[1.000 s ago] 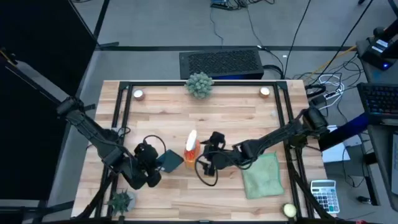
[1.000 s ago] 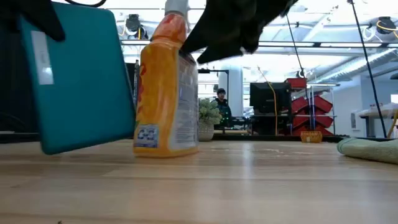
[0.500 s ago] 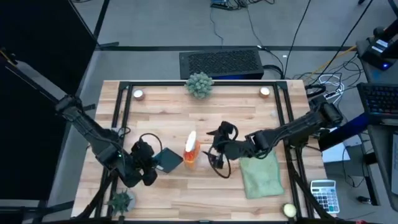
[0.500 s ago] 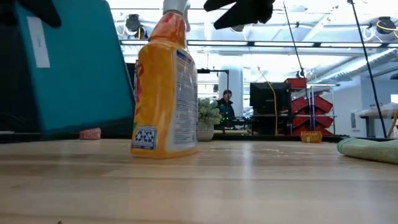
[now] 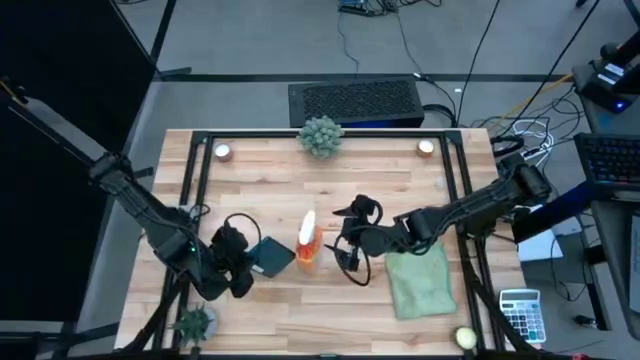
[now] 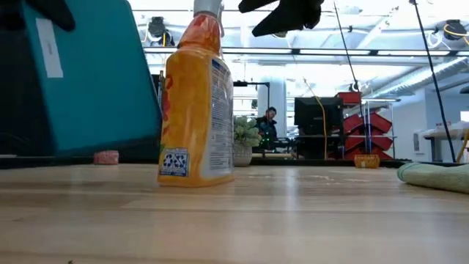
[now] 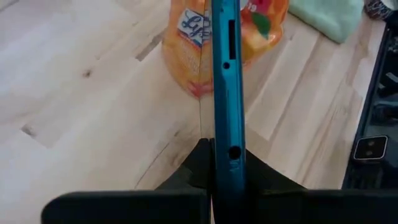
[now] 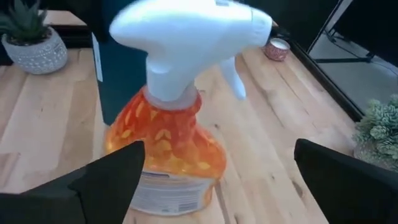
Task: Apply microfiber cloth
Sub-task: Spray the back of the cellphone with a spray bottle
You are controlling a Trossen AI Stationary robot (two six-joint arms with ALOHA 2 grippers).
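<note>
Left gripper (image 7: 225,163) pinching upright teal-cased dark tablet (image 5: 270,257); right gripper (image 8: 214,171) spread beside orange spray bottle (image 5: 306,241), near pale sage-green microfiber cloth (image 5: 422,280).

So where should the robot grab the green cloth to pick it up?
Probably the corner of the microfiber cloth nearest the right claw, coming straight down. The cloth lies flat on the table, so there is no raised part to hold, and pinching that corner would lift it. The claw is open by the spray bottle.
</note>
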